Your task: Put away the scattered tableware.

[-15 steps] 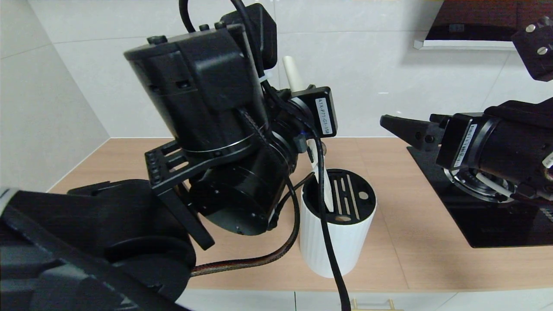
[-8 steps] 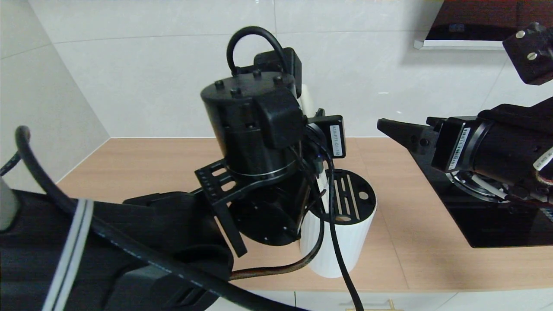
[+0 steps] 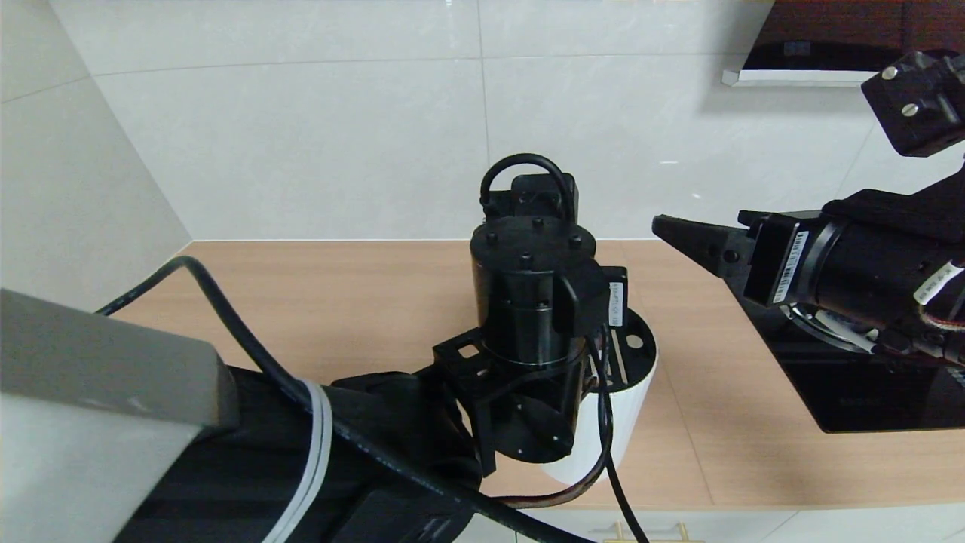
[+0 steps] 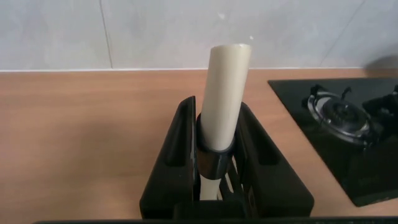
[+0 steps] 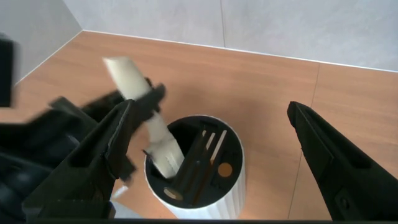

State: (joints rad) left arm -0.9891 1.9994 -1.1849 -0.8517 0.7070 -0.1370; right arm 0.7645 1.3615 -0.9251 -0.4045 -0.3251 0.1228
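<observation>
Left gripper (image 4: pixel 217 124) has sunk lower since a second ago, pinching the cream utensil (image 4: pixel 229 74) down into the white holder (image 3: pixel 627 415) mid-frame; right gripper (image 5: pixel 210 107) spread wide.

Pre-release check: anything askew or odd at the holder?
Only the cream-handled utensil: it sits slanted in the white holder's open section, gripped by the left end effector. Nothing looks spilled or damaged.
</observation>
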